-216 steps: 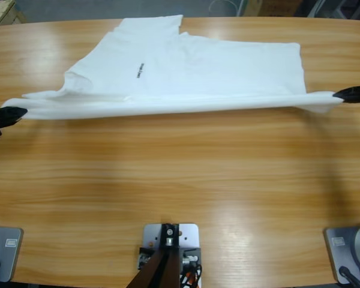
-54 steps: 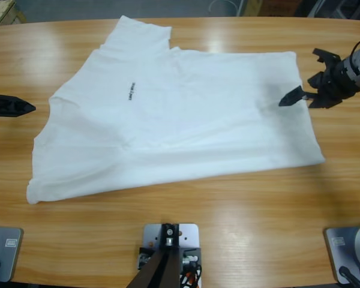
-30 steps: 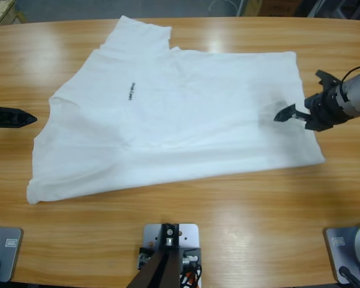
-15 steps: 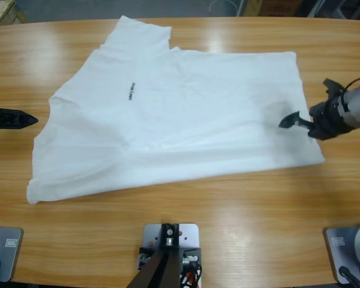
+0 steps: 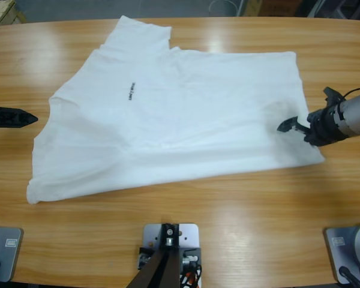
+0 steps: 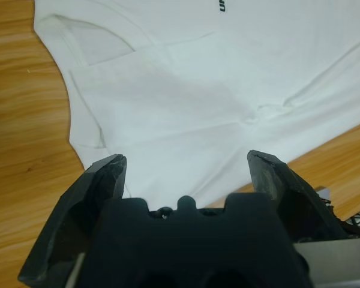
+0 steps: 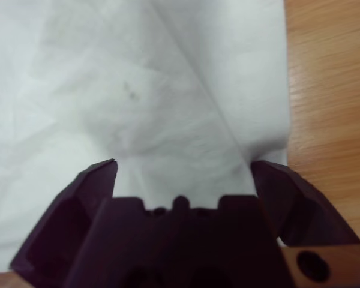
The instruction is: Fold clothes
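Across the far half of the long wooden table (image 5: pixel 186 222) your plain white short-sleeved cotton T-shirt (image 5: pixel 186 114) lies with its near side and sleeve folded in, chest mark up. Your right gripper (image 5: pixel 295 125) hangs over the hem end with jaws spread, nothing between them; your left gripper (image 5: pixel 25 118) sits just off the collar end, jaws also spread and empty. Bring each down onto a near corner, pinch both layers, then lift together so the fold lands straight
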Available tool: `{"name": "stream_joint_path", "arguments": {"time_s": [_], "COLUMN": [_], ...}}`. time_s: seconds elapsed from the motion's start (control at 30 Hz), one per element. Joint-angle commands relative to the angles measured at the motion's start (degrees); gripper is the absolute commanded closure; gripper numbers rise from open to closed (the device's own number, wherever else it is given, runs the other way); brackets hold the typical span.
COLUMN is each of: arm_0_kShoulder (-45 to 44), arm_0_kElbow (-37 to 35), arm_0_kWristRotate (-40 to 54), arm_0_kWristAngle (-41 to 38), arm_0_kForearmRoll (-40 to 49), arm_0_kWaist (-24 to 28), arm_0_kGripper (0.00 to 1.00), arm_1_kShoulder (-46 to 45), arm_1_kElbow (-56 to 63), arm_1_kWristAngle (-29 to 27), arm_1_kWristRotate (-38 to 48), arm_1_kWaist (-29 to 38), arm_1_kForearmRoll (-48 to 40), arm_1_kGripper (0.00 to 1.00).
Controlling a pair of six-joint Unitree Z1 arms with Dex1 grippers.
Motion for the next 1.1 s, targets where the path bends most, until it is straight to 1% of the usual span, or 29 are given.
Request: {"name": "stream_joint_path", "arguments": {"time_s": [0.03, 0.1, 0.2, 0.3, 0.37, 0.4, 0.43, 0.47, 0.5, 0.53, 0.6, 0.73, 0.87, 1.1], "arm_0_kShoulder": [0.59, 0.59, 0.50, 0.47, 0.34, 0.25, 0.18, 0.11, 0.06, 0.01, -0.03, -0.03, -0.20, 0.01], "arm_0_kElbow": [2.07, 2.09, 2.14, 2.21, 2.26, 2.33, 2.33, 2.40, 2.42, 2.46, 2.56, 2.60, 2.69, 2.69], "arm_0_kWristRotate": [0.90, 0.97, 0.99, 0.99, 0.99, 0.99, 0.99, 0.99, 0.99, 0.99, 0.99, 0.99, 0.99, 0.99], "arm_0_kWristAngle": [0.58, 0.49, 0.49, 0.49, 0.49, 0.53, 0.51, 0.51, 0.56, 0.54, 0.51, 0.49, 0.40, 0.40], "arm_0_kForearmRoll": [-0.91, -0.91, -0.91, -0.92, -0.99, -1.05, -1.10, -1.17, -1.17, -1.22, -1.42, -1.52, -1.52, -1.52], "arm_0_kWaist": [0.49, 0.49, 0.49, 0.49, 0.49, 0.49, 0.49, 0.49, 0.49, 0.49, 0.49, 0.49, 0.49, 0.49], "arm_0_kGripper": [0.207, 0.207, 0.207, 0.207, 0.207, 0.207, 0.207, 0.207, 0.207, 0.207, 0.207, 0.207, 0.207, 0.207], "arm_1_kShoulder": [0.95, 1.03, 2.70, 2.74, 2.16, 1.33, -0.07, -0.72, -1.13, -1.66, -2.75, -1.36, 2.46, 4.76], "arm_1_kElbow": [1.59, 1.73, 1.68, 1.54, 0.46, -0.89, -2.68, -4.70, -6.94, -8.83, -11.05, -13.12, -13.18, -12.10], "arm_1_kWristAngle": [0.72, 0.75, 2.28, 2.18, 0.68, -0.41, -1.81, -2.69, -3.96, -5.05, -5.80, -4.33, -2.57, -0.12], "arm_1_kWristRotate": [-1.66, -1.66, -1.67, -1.60, -1.66, -1.78, -2.36, -3.24, -4.03, -5.28, -7.83, -11.04, -11.25, -11.01], "arm_1_kWaist": [0.66, 0.66, 0.66, 0.66, 0.68, 0.66, 0.45, 0.12, -0.04, -0.57, -2.19, -2.86, -2.86, -2.29], "arm_1_kForearmRoll": [-0.47, -0.54, -0.58, 0.21, 4.15, 6.43, 8.97, 11.27, 14.05, 16.35, 18.70, 19.09, 18.48, 14.54], "arm_1_kGripper": [1.000, 1.000, 1.000, 1.000, 1.000, 0.970, 0.508, 0.335, 0.223, 0.160, 0.134, 0.128, 0.132, 0.133]}}
